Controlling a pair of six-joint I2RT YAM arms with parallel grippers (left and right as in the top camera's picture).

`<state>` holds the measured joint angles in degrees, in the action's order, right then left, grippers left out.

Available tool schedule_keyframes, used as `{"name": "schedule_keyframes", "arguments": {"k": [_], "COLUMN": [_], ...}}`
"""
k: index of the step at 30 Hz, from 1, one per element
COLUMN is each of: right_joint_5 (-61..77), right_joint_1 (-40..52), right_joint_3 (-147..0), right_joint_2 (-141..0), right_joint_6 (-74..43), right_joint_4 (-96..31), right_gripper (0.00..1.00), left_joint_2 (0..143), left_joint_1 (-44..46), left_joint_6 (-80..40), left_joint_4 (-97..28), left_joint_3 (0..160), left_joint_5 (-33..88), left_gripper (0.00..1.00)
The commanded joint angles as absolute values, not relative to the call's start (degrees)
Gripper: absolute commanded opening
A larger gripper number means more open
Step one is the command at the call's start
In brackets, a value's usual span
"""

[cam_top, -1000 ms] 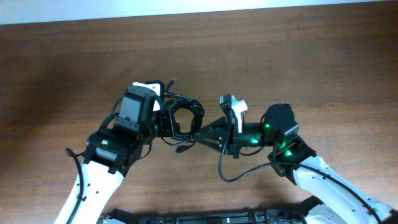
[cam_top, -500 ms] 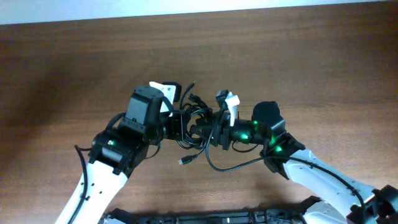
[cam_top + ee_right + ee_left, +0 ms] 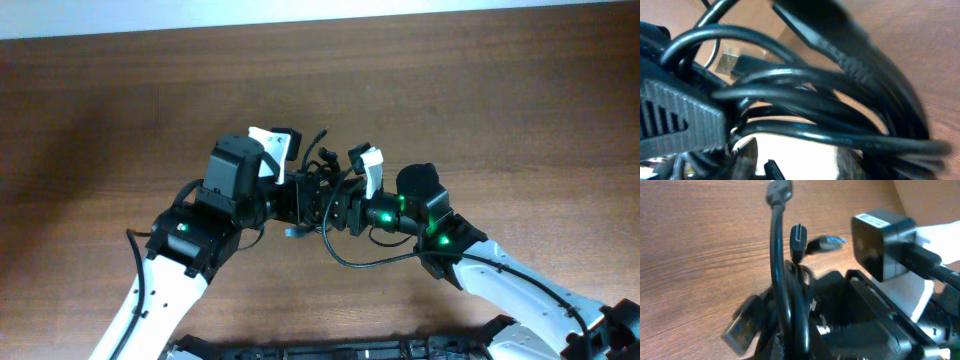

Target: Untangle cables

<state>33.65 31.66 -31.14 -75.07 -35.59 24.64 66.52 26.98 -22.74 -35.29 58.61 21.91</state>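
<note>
While the left gripper [image 3: 296, 198] clamps, the right gripper [image 3: 336, 207] must take one strand

With the cables [image 3: 316, 190] bunched at the middle of the table [image 3: 450, 100], the left is clenched on the tangle. I cannot tell whether the right grips; strands cross its jaws. Best hook one outer loop only, then draw away slowly.
</note>
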Motion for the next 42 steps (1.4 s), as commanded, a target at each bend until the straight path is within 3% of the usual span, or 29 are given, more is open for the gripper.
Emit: {"name": "schedule_keyframes", "arguments": {"k": [1, 4, 8, 9, 12, 15, 17, 18, 24, 30, 35, 42], "right_joint_5": [35.4, 47.0, 46.9, 45.7, 45.4, 37.5, 32.2, 31.3, 31.2, 31.2, 31.2, 34.9], "right_joint_1": [27.4, 19.6, 18.1, 19.2, 23.4, 28.9, 30.8, 31.2, 31.2, 31.2, 31.2, 36.0], "right_joint_3": [-30.3, -30.3, -30.2, -30.2, -30.2, -30.2, -30.2, -30.2, -30.2, -30.2, -30.2, -30.2], "right_joint_2": [-74.5, -70.6, -69.4, -69.5, -69.5, -69.6, -69.6, -69.6, -69.7, -71.2, -71.8, -71.9], "right_joint_6": [-38.2, -38.2, -38.2, -38.2, -38.3, -40.4, -43.0, -44.1, -45.6, -46.0, -45.8, -36.5], "right_joint_4": [23.3, 21.9, 15.9, 13.5, 13.5, 14.3, 14.4, 14.5, 17.7, 17.6, 16.8, 4.1], "right_gripper": [0.61, 0.77, 0.79, 0.77, 0.55, 0.53, 0.40, 0.37, 0.34, 0.04, 0.04, 0.04], "left_joint_2": [65.3, 65.2, 65.3, 65.3, 65.3, 65.3, 65.3, 65.3, 65.3, 65.3, 65.3, 65.3], "left_joint_1": [27.2, 22.5, 14.9, 13.7, 13.5, 13.6, 13.9, 13.9, 16.2, 16.8, 17.2, 17.2], "left_joint_6": [-23.1, -28.2, -44.2, -48.4, -50.8, -50.8, -50.8, -50.8, -50.8, -56.1, -63.6, -66.0], "left_joint_4": [-33.6, -33.5, -33.5, -33.5, -33.5, -34.2, -35.1, -35.5, -35.7, -35.6, -35.6, -33.4], "left_joint_3": [60.1, 60.1, 60.1, 60.1, 60.1, 60.1, 60.1, 60.1, 60.1, 60.1, 60.1, 60.1], "left_joint_5": [24.5, 20.9, 20.9, 20.9, 20.5, 20.6, 20.6, 20.5, 20.5, 20.6, 21.6, 18.0], "left_gripper": [0.00, 0.00, 0.00, 0.00, 0.00, 0.00, 0.00, 0.00, 0.00, 0.00, 0.00, 0.00]}}
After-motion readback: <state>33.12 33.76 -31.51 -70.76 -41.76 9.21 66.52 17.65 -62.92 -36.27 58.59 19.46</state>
